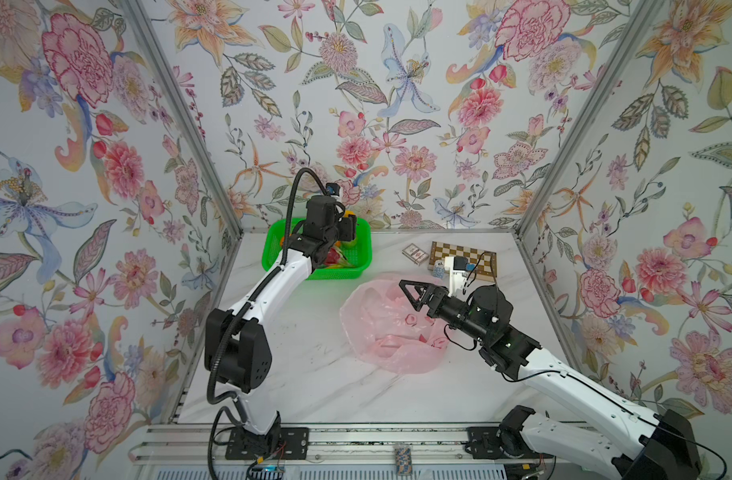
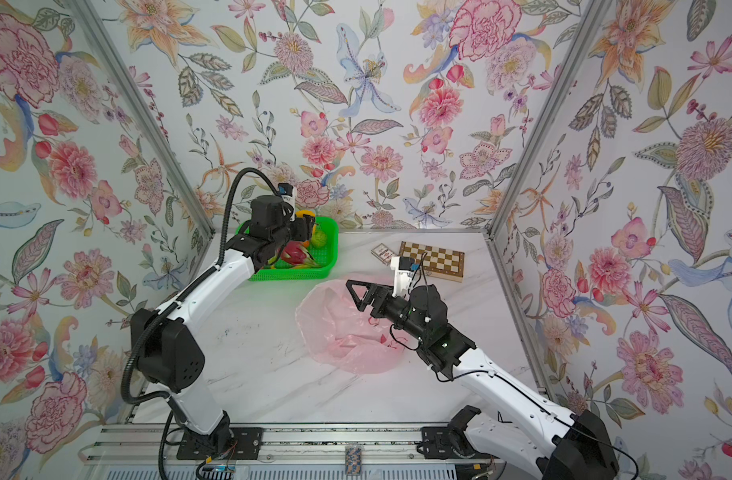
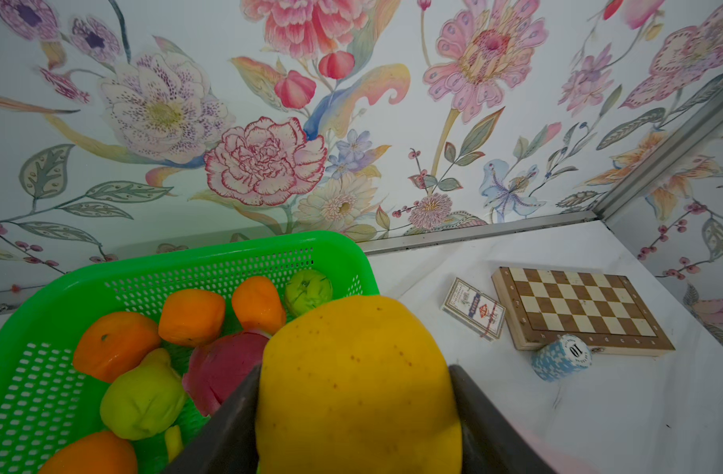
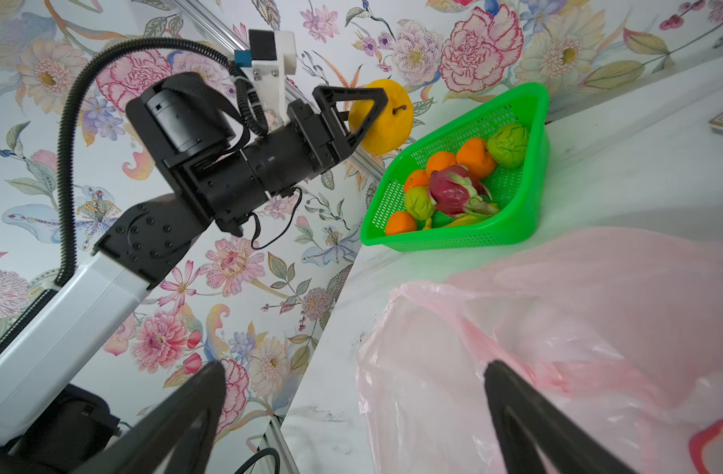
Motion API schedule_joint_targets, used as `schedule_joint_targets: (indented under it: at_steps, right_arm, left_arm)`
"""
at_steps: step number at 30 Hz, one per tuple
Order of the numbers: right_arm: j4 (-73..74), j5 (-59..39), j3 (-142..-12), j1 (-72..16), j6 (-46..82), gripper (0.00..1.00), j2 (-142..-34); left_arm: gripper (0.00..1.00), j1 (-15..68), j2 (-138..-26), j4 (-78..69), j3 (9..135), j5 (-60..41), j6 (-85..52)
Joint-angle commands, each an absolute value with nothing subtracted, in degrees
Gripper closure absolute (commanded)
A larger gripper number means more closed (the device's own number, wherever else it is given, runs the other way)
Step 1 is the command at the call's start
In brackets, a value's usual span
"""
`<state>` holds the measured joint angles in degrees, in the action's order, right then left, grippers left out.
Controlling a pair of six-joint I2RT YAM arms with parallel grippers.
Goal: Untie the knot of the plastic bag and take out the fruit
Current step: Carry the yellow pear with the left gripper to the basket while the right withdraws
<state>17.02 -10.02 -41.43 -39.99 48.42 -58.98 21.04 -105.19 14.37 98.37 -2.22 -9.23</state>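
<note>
My left gripper (image 3: pixel 355 371) is shut on a yellow round fruit (image 3: pixel 358 385) and holds it in the air above the green basket (image 3: pixel 212 254). That same yellow fruit (image 4: pixel 382 119) shows from the side in the right wrist view. In the basket lie several oranges, green fruits and a magenta dragon fruit (image 4: pixel 454 193). The pink plastic bag (image 1: pixel 381 328) lies limp and flattened on the table right of the middle, also seen as the bag (image 2: pixel 335 332). The knot is out of view. My right gripper (image 1: pixel 408 289) hovers over the bag's far edge, open, with nothing between its fingers (image 4: pixel 511 394).
A chessboard (image 1: pixel 460 253), a card box (image 1: pixel 414 252) and a stack of blue chips (image 3: pixel 561 357) sit at the back right. The green basket (image 1: pixel 356 266) stands at the back, left of the middle. Flowered walls close the table in on three sides.
</note>
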Motion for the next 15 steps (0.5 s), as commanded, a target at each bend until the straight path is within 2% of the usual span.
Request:
schedule_joint_targets:
  at_steps: [1,11,15]
  right_arm:
    - [13.82,-10.51,-42.30,-39.49,47.57,0.01,-59.79]
    - [9.01,-10.22,-45.96,-39.46,48.20,0.01,-62.67]
    - [8.30,-9.42,-46.65,-39.80,48.63,0.01,-63.46]
  left_arm:
    - [0.72,20.00,-111.54,25.73,106.35,-0.27,-11.24]
    - [0.72,19.82,-131.31,33.95,127.97,-1.22,-10.47]
    - [0.72,19.61,-137.51,35.37,132.92,-3.13,-10.65]
